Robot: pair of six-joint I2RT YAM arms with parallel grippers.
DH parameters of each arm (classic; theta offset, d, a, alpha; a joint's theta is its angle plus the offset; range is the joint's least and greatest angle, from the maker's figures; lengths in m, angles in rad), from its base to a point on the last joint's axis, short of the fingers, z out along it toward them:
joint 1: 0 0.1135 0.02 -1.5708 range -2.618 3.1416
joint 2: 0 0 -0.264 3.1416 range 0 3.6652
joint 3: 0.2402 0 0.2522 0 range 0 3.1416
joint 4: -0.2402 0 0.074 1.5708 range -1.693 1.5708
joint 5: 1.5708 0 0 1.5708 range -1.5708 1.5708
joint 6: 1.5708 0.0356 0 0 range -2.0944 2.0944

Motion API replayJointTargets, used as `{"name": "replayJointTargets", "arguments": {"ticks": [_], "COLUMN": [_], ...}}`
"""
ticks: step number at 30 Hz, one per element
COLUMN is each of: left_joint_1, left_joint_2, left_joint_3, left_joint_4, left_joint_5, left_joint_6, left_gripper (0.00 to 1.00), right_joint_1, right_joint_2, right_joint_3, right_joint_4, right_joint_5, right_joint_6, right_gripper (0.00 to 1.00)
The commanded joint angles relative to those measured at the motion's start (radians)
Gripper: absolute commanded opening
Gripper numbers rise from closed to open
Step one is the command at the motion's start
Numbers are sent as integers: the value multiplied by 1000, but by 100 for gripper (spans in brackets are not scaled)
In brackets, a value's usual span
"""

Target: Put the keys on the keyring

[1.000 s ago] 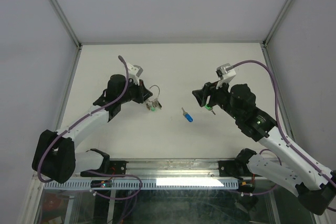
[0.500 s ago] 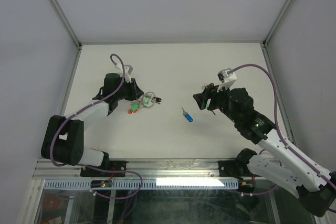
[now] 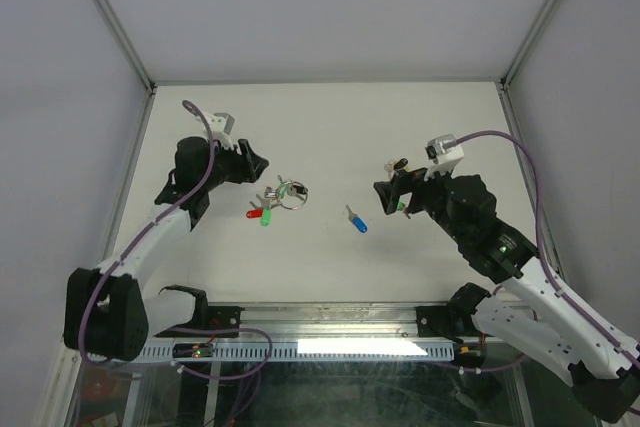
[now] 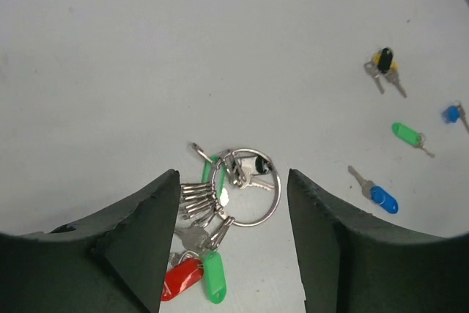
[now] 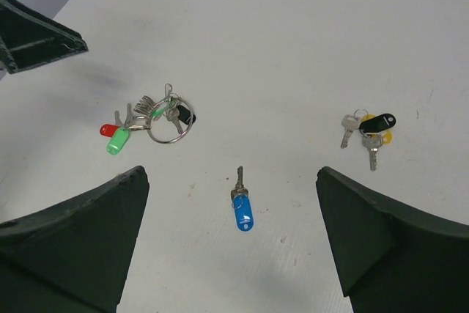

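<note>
So the keyring (image 3: 291, 193) is lying flat on the table (image 3: 330, 117), left of centre, with a clump of keys fanned out at its 8 o'clock. A red cap (image 3: 253, 214) and a green cap (image 3: 267, 218) sit side by side at the end of that clump. The left claw (image 3: 258, 164) is spread wide with nothing in it, at about 10 o'clock from the ring and not touching it. In its wrist view the ring shows between the two fingers (image 4: 146, 240).

A loose blue key (image 3: 357, 223) lies at 3 o'clock from the ring, well apart, blade pointing to 11. The right claw (image 3: 385, 195) is at 2 o'clock from that key, also spread wide and empty. A black-and-yellow bunch (image 5: 372, 127) sits off on its own, about 2 o'clock from the blue key in the right wrist view.

The left wrist view also catches a loose green key (image 4: 405, 134) and another blue one (image 4: 451, 113) at the right edge.
</note>
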Motion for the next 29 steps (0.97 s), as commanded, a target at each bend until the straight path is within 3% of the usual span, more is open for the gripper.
{"name": "replayJointTargets", "arguments": {"ticks": [1,6,10,18,29], "left_joint_1": [8,8,8,8,7], "left_joint_2": [-228,-433,-558,-744,-689], "left_joint_3": [-15,-79,-127,-201,-167], "left_joint_4": [35,19,-18,-110,-145], "left_joint_5": [-39,-101,-97,-209,-249], "left_joint_6": [31,38,35,-18,8], "left_gripper": [62,77,98,99,99], "right_joint_1": [-5,-5,-5,-5,-5], "right_joint_2": [-52,-137,-212,-343,-297], "right_joint_3": [45,20,-17,-105,-113], "right_joint_4": [-17,-18,-24,-31,-27], "right_joint_5": [51,69,138,276,309], "right_joint_6": [-58,-66,-33,24,66], "right_gripper": [99,99,99,99,99]}}
